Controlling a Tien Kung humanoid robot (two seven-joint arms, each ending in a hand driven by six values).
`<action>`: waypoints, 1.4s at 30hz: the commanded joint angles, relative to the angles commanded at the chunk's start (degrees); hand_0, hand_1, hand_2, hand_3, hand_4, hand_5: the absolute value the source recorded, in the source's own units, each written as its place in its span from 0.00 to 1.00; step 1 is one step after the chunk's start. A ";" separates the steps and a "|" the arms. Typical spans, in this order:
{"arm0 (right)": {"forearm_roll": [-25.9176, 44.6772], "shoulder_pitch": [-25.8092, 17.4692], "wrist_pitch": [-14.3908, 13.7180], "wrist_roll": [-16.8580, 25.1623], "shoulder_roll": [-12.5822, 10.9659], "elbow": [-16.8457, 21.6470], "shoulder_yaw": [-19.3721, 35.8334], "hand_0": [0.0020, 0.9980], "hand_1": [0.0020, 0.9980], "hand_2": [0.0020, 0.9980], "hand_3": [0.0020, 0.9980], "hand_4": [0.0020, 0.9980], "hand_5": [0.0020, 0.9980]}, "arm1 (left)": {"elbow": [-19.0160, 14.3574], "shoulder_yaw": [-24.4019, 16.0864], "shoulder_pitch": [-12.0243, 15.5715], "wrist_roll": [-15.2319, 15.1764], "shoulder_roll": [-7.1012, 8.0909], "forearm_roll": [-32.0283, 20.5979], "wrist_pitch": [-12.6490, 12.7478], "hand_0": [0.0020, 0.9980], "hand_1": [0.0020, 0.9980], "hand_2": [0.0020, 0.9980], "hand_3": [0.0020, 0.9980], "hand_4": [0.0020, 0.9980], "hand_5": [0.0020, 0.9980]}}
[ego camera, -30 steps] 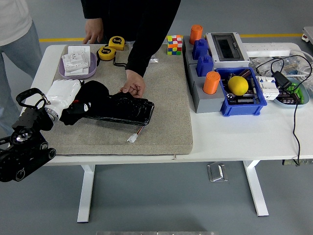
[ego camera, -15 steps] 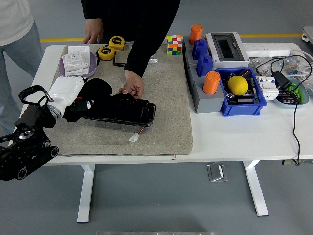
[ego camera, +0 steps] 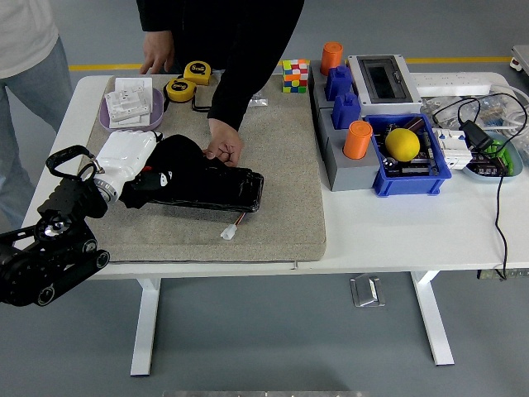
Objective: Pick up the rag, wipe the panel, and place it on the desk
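1. The left hand [ego camera: 124, 157], white-gloved, is clutching the black rag [ego camera: 169, 165] and pressing it on the panel's [ego camera: 219, 188] left end.
2. The panel is lying on the grey mat [ego camera: 281, 178], bare mat lying rightward.
3. A person's hand [ego camera: 224, 142] is steadying its far edge.

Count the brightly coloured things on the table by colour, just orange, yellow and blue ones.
Orange: 2, the cylinders
Yellow: 3, the tape measures and the ball
Blue: 3, the blocks and the bin
Total: 8
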 joint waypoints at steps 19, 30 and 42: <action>-2.47 0.14 0.04 -0.68 -0.43 0.00 2.30 0.79 0.70 0.72 0.67 1.00 0.51 | -1.75 5.20 -2.19 0.81 -3.04 -1.18 -0.17 0.32 0.26 0.33 0.55 0.50 0.14; -3.40 0.20 0.04 -1.00 -0.66 0.00 3.09 0.80 0.70 0.72 0.67 1.00 0.51 | -3.47 7.59 -3.60 1.48 -4.96 -1.26 -0.43 0.32 0.26 0.33 0.55 0.50 0.14; -3.07 0.34 0.07 -0.93 -0.81 0.00 2.27 0.79 0.70 0.72 0.67 1.00 0.51 | -4.27 9.80 -4.52 2.03 -6.62 -1.63 -0.63 0.32 0.26 0.33 0.55 0.50 0.14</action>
